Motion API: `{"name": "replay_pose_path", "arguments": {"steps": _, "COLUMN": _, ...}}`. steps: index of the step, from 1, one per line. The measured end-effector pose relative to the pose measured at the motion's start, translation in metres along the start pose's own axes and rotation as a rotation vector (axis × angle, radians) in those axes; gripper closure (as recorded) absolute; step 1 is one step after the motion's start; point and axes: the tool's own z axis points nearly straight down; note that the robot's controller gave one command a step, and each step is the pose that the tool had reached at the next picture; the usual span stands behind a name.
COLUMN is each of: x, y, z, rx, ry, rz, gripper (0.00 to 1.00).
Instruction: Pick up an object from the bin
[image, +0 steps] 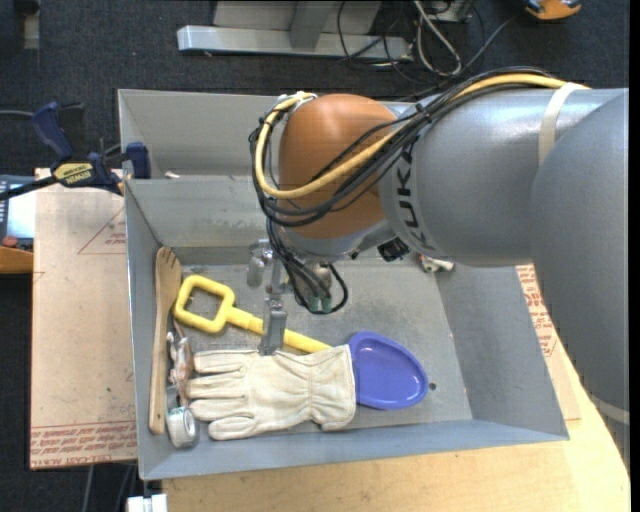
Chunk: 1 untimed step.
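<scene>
My gripper (271, 343) hangs low in the left half of the bin, its tip right at the straight yellow shaft of a toy shovel (207, 307). The shovel lies slantwise, with its yellow loop handle to the upper left and its purple-blue blade to the lower right. A cream leather work glove (275, 392) lies flat just in front of the gripper, its cuff resting over the shovel's shaft near the blade. Nothing shows held in the gripper.
A long wooden stick (160, 340) lies along the bin's left wall. Small metal pieces (181, 425) sit by the glove's fingertips in the front left corner. The arm's orange cover and cables hang over the bin's back middle.
</scene>
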Motion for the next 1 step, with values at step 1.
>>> {"name": "replay_pose_path", "arguments": {"steps": 1, "x": -0.0016, "y": -0.0013, "z": -0.0051, "rx": -0.001, "ry": -0.007, "rz": 0.005, "gripper": 0.0}}
